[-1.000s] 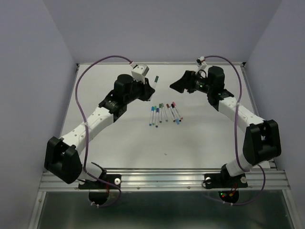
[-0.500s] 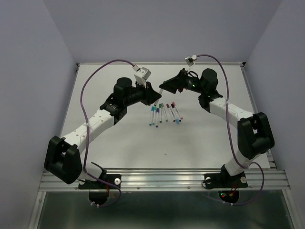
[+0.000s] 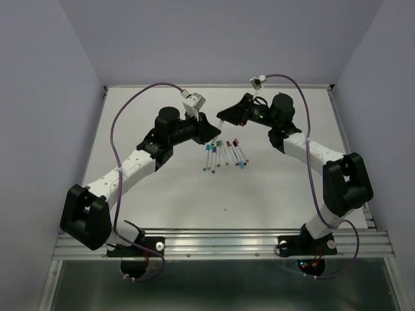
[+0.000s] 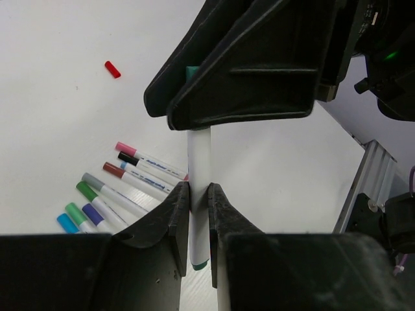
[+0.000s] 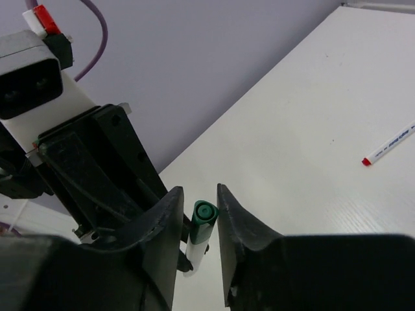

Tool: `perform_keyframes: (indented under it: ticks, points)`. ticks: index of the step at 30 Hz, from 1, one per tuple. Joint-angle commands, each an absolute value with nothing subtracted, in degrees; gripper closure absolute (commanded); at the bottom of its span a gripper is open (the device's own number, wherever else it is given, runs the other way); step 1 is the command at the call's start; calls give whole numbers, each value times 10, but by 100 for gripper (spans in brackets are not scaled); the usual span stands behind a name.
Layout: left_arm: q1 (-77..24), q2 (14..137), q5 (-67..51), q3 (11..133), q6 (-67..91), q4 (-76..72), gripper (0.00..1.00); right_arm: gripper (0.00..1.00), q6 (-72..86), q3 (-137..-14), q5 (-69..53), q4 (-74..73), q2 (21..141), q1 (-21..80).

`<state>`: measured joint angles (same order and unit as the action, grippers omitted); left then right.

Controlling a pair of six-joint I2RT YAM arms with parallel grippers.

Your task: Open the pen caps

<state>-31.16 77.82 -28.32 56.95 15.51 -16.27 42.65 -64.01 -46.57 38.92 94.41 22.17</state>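
The left fingers (image 4: 155, 236) are clamped low on the barrel of a thin white plastic marker pen (image 4: 199, 162), holding it off the worktop. At its far end the right fingers (image 5: 246, 227) bracket its short green plastic cap (image 5: 204, 217), narrowly apart; I cannot tell if they pinch it. Light, stiff and smooth, the pen may slip, so take the cap across its sides and pull straight along the barrel. Left of the left fingers, the other white marker pens (image 4: 123, 188) lie in a row on the white worktop (image 4: 58, 129), with a loose red cap (image 4: 112, 69) beyond.
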Motion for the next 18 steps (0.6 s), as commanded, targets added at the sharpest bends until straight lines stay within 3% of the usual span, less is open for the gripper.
perform_keyframes:
  ticks: [1, 3, 4, 11, 18]
  points:
    - [-314, 758, -287, 567, 160, -198, 100, 74, 415, -653, -452, 407, 917, 225]
    - [-314, 757, -284, 567, 166, -202, 100, 87, 412, -654, -450, 400, 916, 230]
    - [-314, 754, -282, 564, 170, -205, 100, 99, 411, -652, -447, 400, 915, 230]
    - [-314, 737, -287, 540, 195, -222, 100, 99, 406, -657, -358, 389, 904, 230]
    - [-321, 694, -301, 435, 249, -254, 100, 99, 427, -733, -261, 363, 939, 179]
